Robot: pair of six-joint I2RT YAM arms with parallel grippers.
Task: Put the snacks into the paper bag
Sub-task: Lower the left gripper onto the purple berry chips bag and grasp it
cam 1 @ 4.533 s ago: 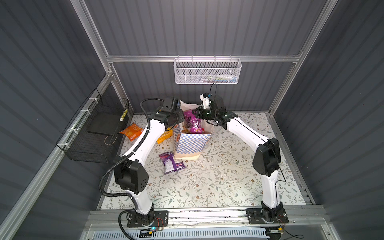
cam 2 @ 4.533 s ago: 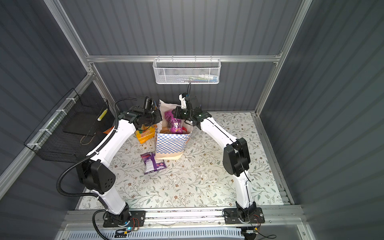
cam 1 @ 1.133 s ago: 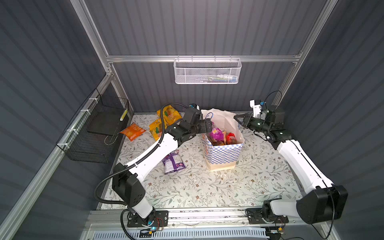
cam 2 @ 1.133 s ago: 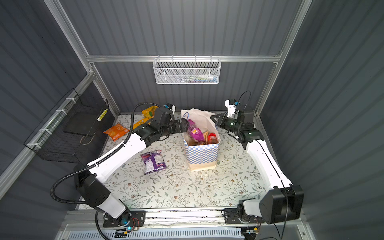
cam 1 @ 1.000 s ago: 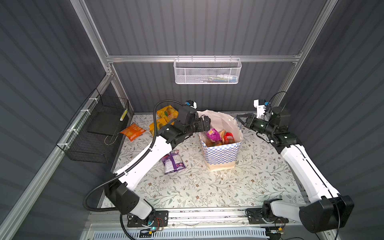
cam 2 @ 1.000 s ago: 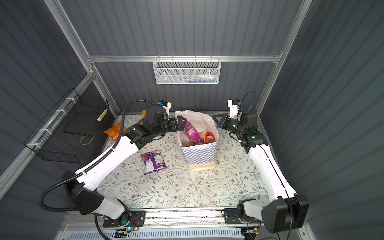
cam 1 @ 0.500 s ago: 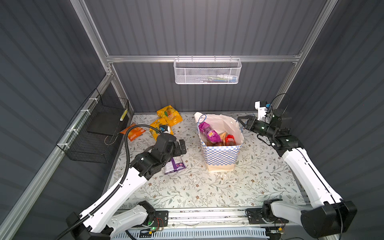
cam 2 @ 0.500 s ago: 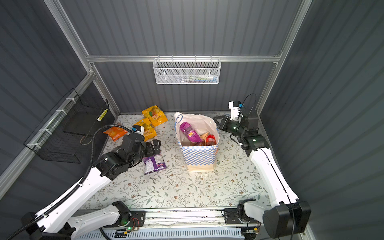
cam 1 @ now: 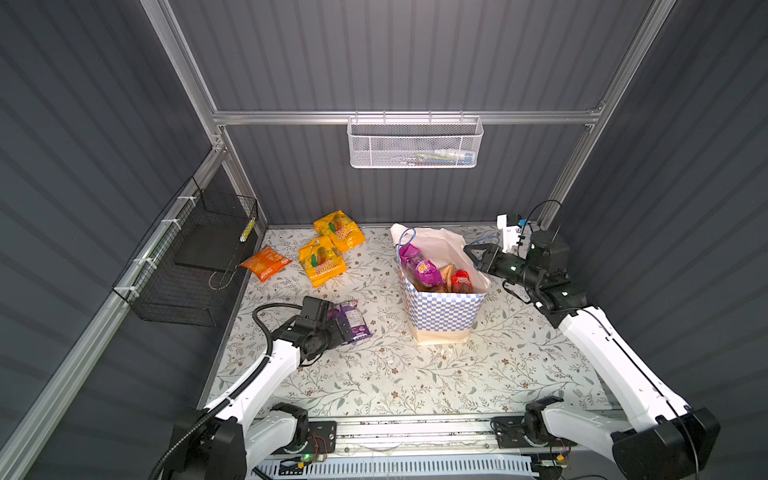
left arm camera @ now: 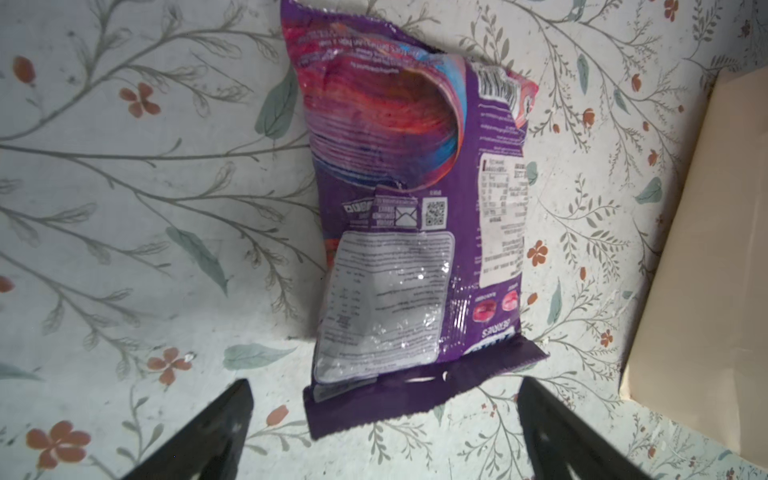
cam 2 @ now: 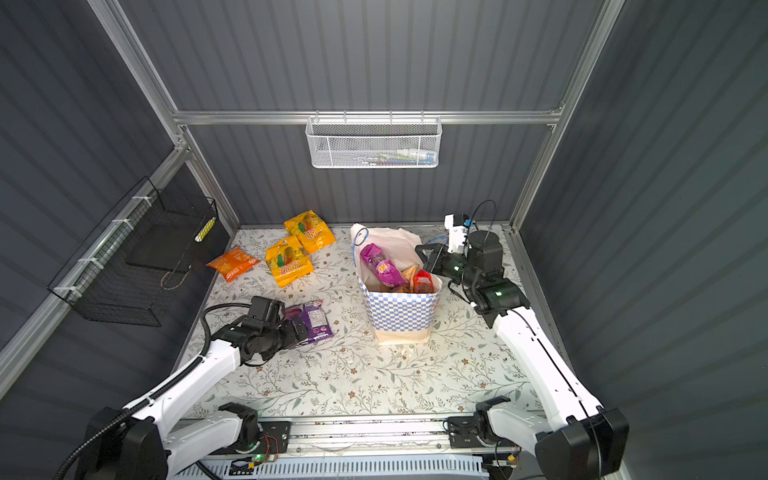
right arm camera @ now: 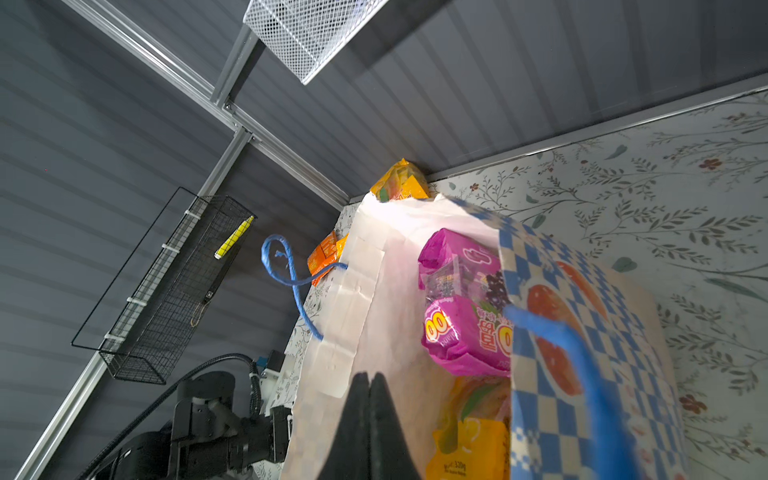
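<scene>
The checkered paper bag [cam 1: 442, 307] [cam 2: 401, 311] stands upright right of the middle. Inside it I see a pink-purple packet [cam 1: 422, 266] [right arm camera: 461, 303], a red one [cam 1: 461, 280] and a yellow one [right arm camera: 473, 440]. Two yellow packets [cam 1: 338, 230] [cam 1: 322, 262] and a small orange one [cam 1: 265, 262] lie at the back left. A dark purple packet [cam 1: 353, 322] [left arm camera: 415, 216] lies flat, back side up. My left gripper [cam 1: 343, 328] [left arm camera: 382, 415] is open just short of its sealed end. My right gripper [cam 1: 471, 251] [right arm camera: 369, 382] is shut at the bag's right rim, with nothing visible between its fingers.
A white mesh basket [cam 1: 415, 143] hangs on the back wall. A black wire basket [cam 1: 187, 257] hangs on the left wall. In the left wrist view the bag's cream base [left arm camera: 706, 291] stands close beside the dark purple packet.
My left arm has pulled back from the bag's left rim and dropped to the dark purple packet on the table. The bag and my right gripper have moved to the right.
</scene>
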